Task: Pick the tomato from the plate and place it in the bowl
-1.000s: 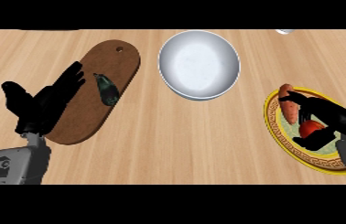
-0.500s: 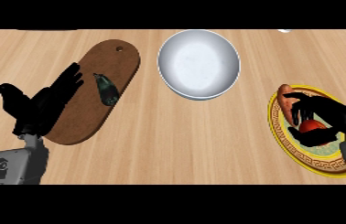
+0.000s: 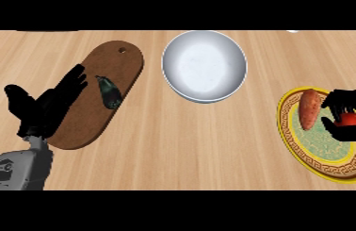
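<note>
Right hand (image 3: 335, 103) curls round the tomato (image 3: 345, 120) at the plate (image 3: 285, 131), three o'clock; left hand (image 3: 43, 108) rests open at nine.

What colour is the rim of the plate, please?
The plate has a yellow rim with a dark key pattern, seen in the head view.

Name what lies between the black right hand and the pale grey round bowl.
Head view: an orange-brown oblong sweet potato on the yellow-rimmed plate, then bare wooden counter, separate the bowl from the right hand curled round the red tomato.
</note>
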### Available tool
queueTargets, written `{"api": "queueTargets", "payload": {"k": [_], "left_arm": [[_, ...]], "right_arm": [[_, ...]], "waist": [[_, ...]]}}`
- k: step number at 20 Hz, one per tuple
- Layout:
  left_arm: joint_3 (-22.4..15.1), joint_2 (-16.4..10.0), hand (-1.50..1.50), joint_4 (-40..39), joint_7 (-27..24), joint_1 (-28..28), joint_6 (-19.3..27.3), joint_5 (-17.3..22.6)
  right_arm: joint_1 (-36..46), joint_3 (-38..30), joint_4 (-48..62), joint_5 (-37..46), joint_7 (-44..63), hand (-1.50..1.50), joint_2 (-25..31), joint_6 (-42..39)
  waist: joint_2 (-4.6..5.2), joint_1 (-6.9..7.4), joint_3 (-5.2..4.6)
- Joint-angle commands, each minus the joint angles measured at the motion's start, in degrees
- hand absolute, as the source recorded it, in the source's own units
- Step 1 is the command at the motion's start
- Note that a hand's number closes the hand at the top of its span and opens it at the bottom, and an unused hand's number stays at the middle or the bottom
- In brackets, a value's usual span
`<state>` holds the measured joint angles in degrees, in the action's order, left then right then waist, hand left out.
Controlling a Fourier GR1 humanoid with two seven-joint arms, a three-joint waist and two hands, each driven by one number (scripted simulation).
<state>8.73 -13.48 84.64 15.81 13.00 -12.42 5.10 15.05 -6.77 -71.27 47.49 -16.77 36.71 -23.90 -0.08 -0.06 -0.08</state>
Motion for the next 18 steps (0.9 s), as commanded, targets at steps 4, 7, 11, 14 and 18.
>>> {"api": "queueTargets", "payload": {"k": [4, 7, 11, 14, 18], "left_arm": [[0.21, -0.07, 0.00, 3.36, 2.17, -1.51, 0.05, 0.55], [0.10, 0.25, 0.00, 2.58, 0.40, -2.33, -0.27, 0.18], [2.04, -2.21, 0.00, 0.53, 1.65, 0.92, -1.60, 1.44], [0.64, -0.19, 0.00, -1.41, 1.06, 1.54, 0.41, -0.57], [0.59, 0.13, 0.00, 2.61, 0.35, -1.72, -0.03, -0.19]], "right_arm": [[0.25, -5.72, -17.00, -5.93, 5.12, 1.50, 3.74, -10.51], [0.52, -7.71, -26.30, -8.91, 10.69, 1.50, 3.24, -16.05], [0.25, -11.92, -36.42, -13.13, 14.24, 1.50, 5.61, -23.18], [3.59, -14.07, -41.21, -17.35, 19.88, 1.50, 3.44, -27.73], [10.17, -12.42, -42.56, -20.15, 28.48, 1.50, -1.93, -29.00]], "waist": [[-0.31, -0.61, 0.02], [-0.30, -0.56, 0.00], [-0.36, -1.06, -0.01], [-0.16, -0.67, 0.01], [-0.08, 0.27, 0.02]]}}
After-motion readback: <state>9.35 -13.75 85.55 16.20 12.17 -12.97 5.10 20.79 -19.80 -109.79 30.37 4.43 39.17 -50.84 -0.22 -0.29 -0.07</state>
